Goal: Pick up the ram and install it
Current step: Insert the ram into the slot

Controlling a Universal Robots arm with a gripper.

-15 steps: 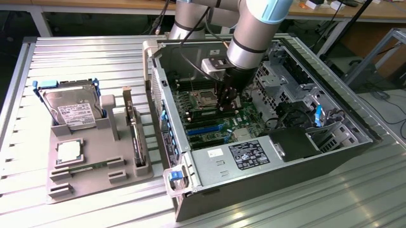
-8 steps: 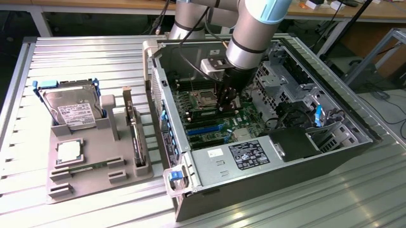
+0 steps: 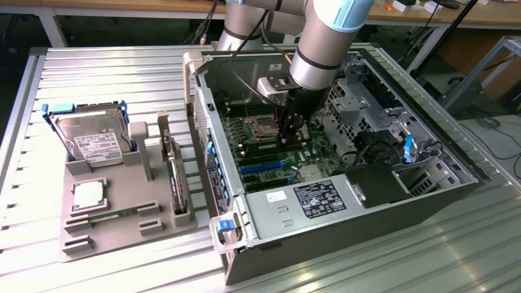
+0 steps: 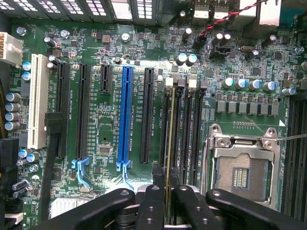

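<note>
Arm: we noted the arm [image 3: 321, 49] reaching down into the open computer case [image 3: 269, 207], above the motherboard [image 4: 108, 139].
Gripper: the gripper [image 4: 169, 194] had its black fingers [image 4: 153, 203] pressed together, pinching the ram between them.
Ram: the ram [image 4: 170, 134] stood on edge in the wrist view as a thin strip running straight out from between the fingertips.
Ram versus slots: it lay along the line of one of the memory slots [image 4: 184, 124], between the blue slot [image 4: 125, 115] and the CPU socket [image 4: 242, 172], nearer the socket.
Seating: we could not tell whether the ram was pushed fully home.
Tray: at the exterior view's left, well apart from the gripper, the grey tray [image 3: 122, 183] held a hard drive [image 3: 94, 137] and a second green stick [image 3: 110, 213] standing on edge.
</note>
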